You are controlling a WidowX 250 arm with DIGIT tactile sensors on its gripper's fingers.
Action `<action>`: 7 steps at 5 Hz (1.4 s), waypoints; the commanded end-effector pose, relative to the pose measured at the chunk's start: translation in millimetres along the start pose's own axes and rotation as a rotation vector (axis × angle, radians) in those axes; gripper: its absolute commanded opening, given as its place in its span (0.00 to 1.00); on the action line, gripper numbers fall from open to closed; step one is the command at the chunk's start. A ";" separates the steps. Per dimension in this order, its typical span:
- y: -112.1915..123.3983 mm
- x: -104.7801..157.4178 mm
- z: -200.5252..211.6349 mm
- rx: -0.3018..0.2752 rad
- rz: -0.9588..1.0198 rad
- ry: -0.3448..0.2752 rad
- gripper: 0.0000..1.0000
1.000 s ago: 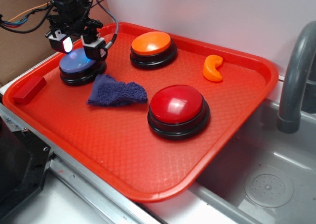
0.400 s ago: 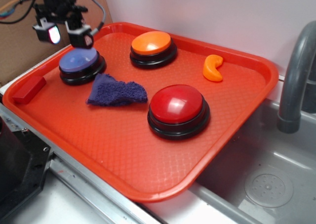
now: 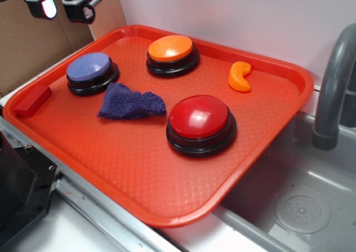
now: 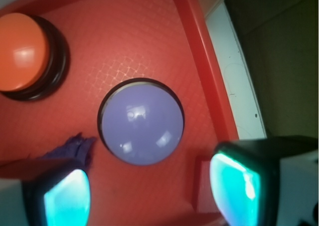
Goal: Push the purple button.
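The purple button, a lavender dome on a black base, sits at the far left of the red tray. My gripper hangs high above and behind it, near the tray's back left corner, clear of the button. Its two fingers stand apart with nothing between them. In the wrist view the fingers frame the lower edge, with the button seen straight below between them and further ahead.
On the tray are an orange button, a larger red button, a fuzzy dark purple cloth, an orange curved piece and a red block. A sink with a grey faucet lies right. Cardboard stands behind.
My gripper has lifted off the purple button and risen up and to the left, away from it. The button's top no longer glows blue. Nothing else moved.
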State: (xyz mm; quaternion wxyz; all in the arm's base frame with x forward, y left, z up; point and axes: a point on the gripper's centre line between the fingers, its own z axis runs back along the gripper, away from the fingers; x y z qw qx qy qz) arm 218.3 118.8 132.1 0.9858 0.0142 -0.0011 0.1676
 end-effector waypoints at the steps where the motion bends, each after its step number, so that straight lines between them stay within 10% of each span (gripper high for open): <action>1: 5.8 -0.8 28.7 0.019 -0.002 -0.092 1.00; 7: 9.3 -23.0 48.8 0.061 -0.026 -0.227 1.00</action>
